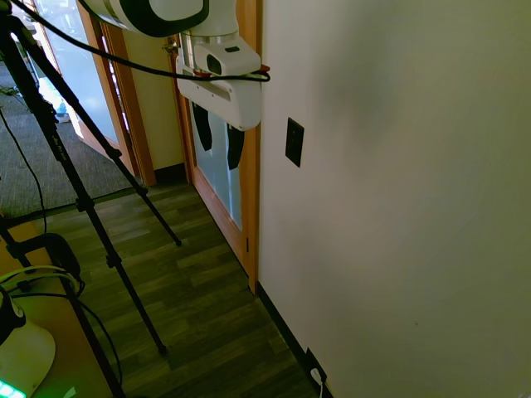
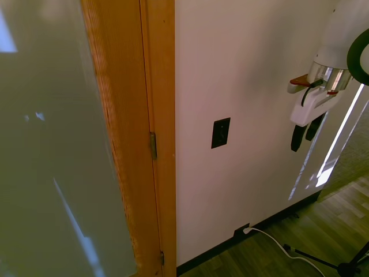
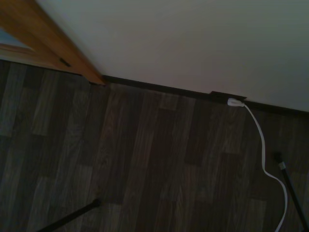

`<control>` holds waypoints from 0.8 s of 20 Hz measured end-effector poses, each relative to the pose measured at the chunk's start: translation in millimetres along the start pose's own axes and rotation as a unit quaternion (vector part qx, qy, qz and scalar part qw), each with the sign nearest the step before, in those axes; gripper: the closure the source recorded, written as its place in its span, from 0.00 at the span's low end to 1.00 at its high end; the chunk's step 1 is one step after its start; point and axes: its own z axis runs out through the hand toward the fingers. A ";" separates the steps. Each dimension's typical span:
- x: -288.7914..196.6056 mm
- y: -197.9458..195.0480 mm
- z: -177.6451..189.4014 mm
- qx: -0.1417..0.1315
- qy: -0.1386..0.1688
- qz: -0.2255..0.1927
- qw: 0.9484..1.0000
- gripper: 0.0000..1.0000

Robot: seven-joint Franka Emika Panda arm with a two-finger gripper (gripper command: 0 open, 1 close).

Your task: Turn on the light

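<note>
on the pale wall (image 1: 398,191), beside the wooden door frame (image 2: 158,115), sits the switch (image 1: 294,142), a small black rectangular plate standing upright, long axis vertical, its face flat against the wall and looking into the room. low by the dark baseboard (image 3: 159,89) a black outlet plate (image 3: 227,96) holds a white plug (image 3: 235,102). dark wood-plank floor (image 3: 145,164) lies below. the gripper (image 1: 217,139) hangs well apart from the switch, dark fingers (image 1: 235,145) spread, holding nothing.
</note>
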 end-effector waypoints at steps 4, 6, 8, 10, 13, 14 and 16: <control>-7.4 -8.6 2.5 0.003 0.002 -0.006 1.000 0.00; -19.5 -25.0 6.4 0.016 0.013 -0.014 1.000 0.00; -32.0 -42.9 13.1 0.032 0.026 -0.023 0.999 0.00; -38.6 -57.6 20.0 0.051 0.050 -0.018 0.997 0.00; -39.7 -74.1 32.3 0.074 0.085 0.003 0.994 0.00; -37.7 -78.6 37.6 0.079 0.095 0.012 0.992 0.00; -29.9 -89.4 46.4 0.090 0.112 0.031 0.989 0.00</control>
